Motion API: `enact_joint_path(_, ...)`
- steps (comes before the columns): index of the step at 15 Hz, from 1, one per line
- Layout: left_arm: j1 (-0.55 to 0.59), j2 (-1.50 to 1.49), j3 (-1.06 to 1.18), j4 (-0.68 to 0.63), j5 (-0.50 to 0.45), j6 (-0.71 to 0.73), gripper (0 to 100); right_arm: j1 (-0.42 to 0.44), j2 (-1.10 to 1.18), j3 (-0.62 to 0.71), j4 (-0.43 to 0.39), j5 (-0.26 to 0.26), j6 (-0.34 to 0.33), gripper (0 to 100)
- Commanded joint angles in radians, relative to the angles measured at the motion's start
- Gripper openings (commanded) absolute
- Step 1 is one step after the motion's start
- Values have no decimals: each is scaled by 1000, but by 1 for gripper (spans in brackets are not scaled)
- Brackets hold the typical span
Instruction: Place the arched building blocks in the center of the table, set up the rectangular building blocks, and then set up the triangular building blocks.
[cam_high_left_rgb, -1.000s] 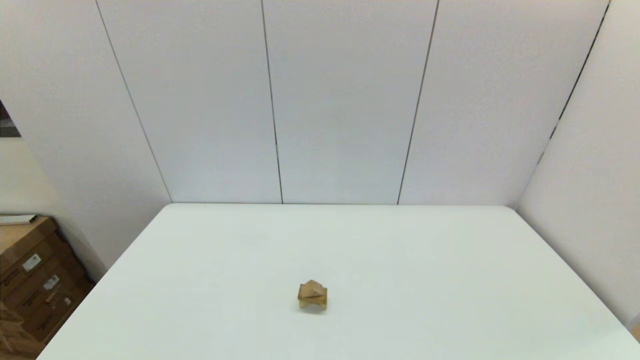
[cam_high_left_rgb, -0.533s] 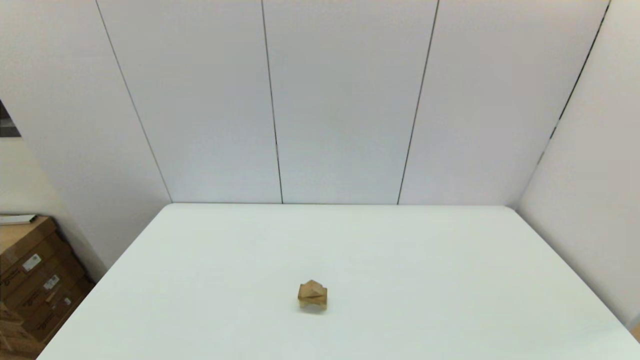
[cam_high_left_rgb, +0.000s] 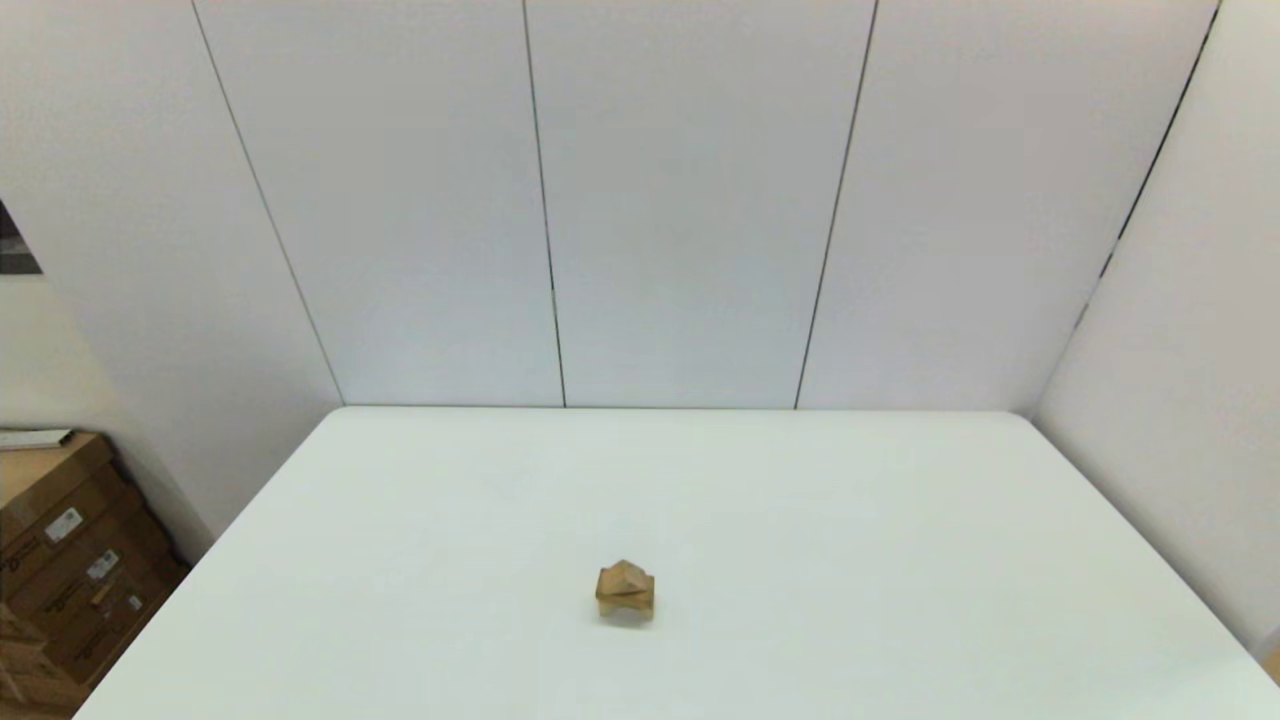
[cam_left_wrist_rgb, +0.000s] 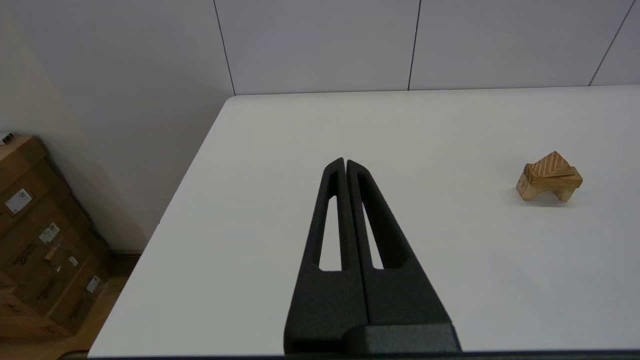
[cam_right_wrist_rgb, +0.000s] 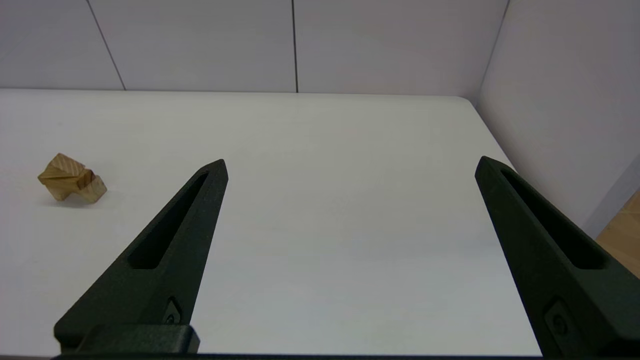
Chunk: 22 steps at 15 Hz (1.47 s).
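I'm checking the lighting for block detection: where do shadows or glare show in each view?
Head view: soft, even light, with only a faint shadow under the block stack on the table, no glare. Left wrist view: a soft shadow beneath the stack, beside the shut left gripper. Right wrist view: a similar faint shadow by the stack; the right gripper is open.

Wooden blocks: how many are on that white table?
3, all in one small stack near the table's middle: the arched block at the bottom, the flat rectangular block across it, the triangular block on top. None elsewhere.
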Motion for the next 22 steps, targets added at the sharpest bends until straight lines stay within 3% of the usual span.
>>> enact_joint_path(1,0,1,0,0,0,-2,0,0,0,0,-1,0,3,100)
enact_joint_path(8,0,2,-2,0,1,-2,0,0,0,0,-1,0,2,100)
enact_joint_path(9,0,2,-2,0,1,0,100,0,0,0,-1,0,2,100)
enact_joint_path(22,0,1,0,0,0,-3,100,0,0,0,-1,0,2,100)
